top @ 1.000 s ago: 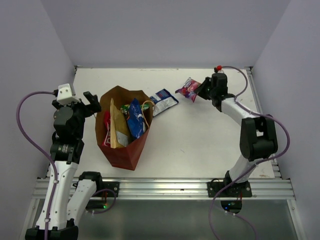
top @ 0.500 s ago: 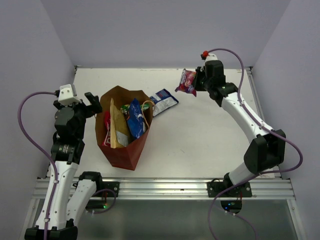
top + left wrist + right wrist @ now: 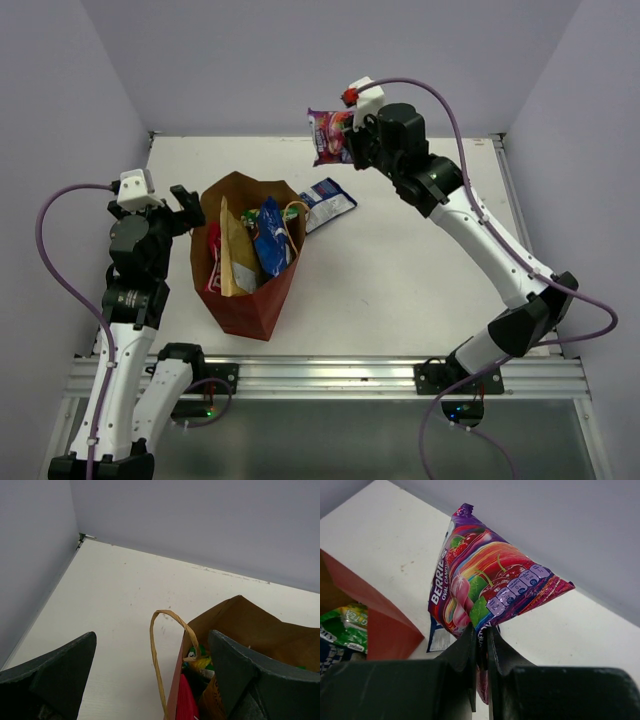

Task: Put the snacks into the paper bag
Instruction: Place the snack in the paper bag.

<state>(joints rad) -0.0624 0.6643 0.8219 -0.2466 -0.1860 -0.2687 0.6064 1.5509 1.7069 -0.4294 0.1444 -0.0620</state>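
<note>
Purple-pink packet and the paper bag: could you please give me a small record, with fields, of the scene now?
held packet: purple-pink packet, raised in the air, right of the bag
holder: right fingers, shut on its lower edge
paper bag: standing, open, several packets inside
left fingers: open, at the bag's left rim
on table: blue-white packet, beside the bag

paper bag [image 3: 245, 262]: left | loose packet [image 3: 328, 203]: just right of it | berry packet [image 3: 328, 137]: aloft behind
</note>
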